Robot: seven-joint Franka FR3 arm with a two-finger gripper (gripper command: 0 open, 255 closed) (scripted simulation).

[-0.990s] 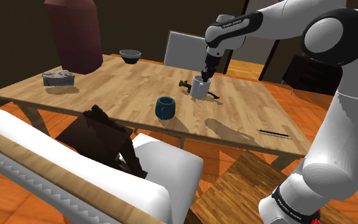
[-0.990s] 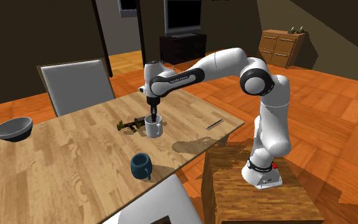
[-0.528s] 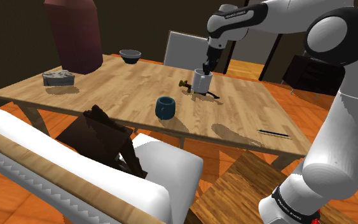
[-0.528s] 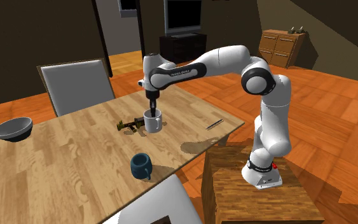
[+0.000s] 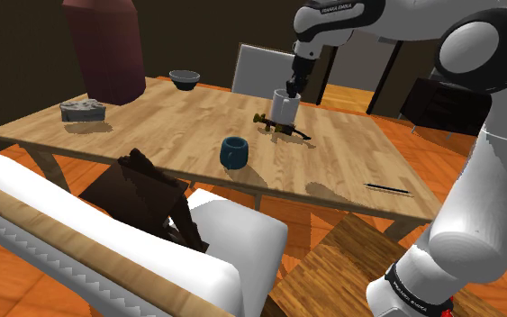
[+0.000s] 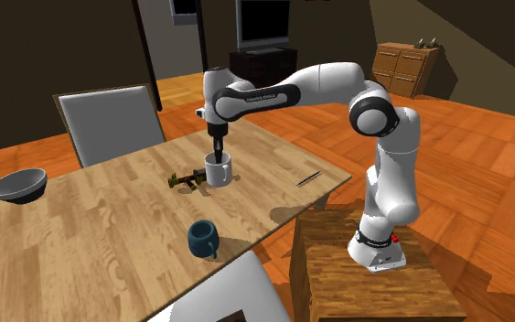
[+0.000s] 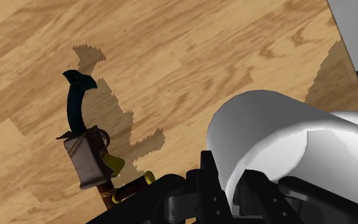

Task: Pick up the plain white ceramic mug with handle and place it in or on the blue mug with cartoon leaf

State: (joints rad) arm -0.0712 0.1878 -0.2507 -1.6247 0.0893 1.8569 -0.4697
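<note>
Height is gained: the white mug, wall pinched by the gripper, now hangs clear of the table. Carrying it over the blue mug seems next.

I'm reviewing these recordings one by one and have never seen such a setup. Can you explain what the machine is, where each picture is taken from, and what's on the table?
It is a white robot arm on a box stand, ending in a black two-finger gripper. One picture looks over the table from beside the stand, another sees the arm from a different side, and the third comes from a camera on the hand. The gripper is shut on the rim of a white mug, which seems raised slightly off the wood. Also on the table: a blue mug, a dark bowl, a grey lump, a pen and a small dark-and-yellow object.
</note>
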